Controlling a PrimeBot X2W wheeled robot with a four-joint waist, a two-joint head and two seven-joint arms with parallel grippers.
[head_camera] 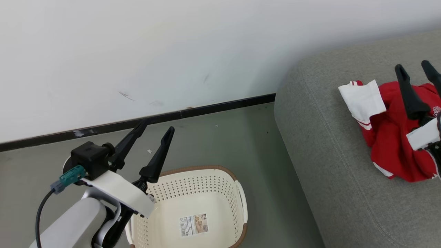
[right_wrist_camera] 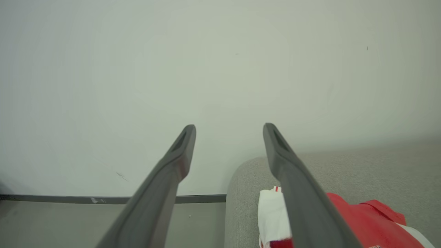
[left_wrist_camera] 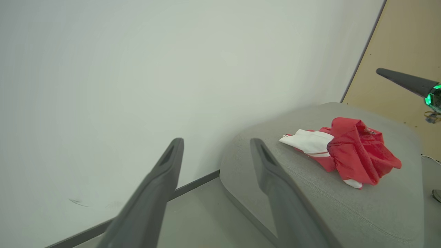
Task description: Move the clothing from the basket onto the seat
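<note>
Clothing of red-and-white fabric (head_camera: 396, 137) is laid on grey woven sofa seat (head_camera: 327, 172); cream perforated basket (head_camera: 193, 193) is seen empty, so left pincer (head_camera: 157, 124) and right pincer (head_camera: 412, 65) are held apart.

left claw (head_camera: 157, 124) | fingers (head_camera: 156, 162) long, black | white plate (head_camera: 119, 191) | teal plug (head_camera: 69, 176) | black cable (head_camera: 39, 213)

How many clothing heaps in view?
1: a red-and-white heap on the seat, under the open right gripper. None seen in the basket. The heap may hide several garments.
</note>
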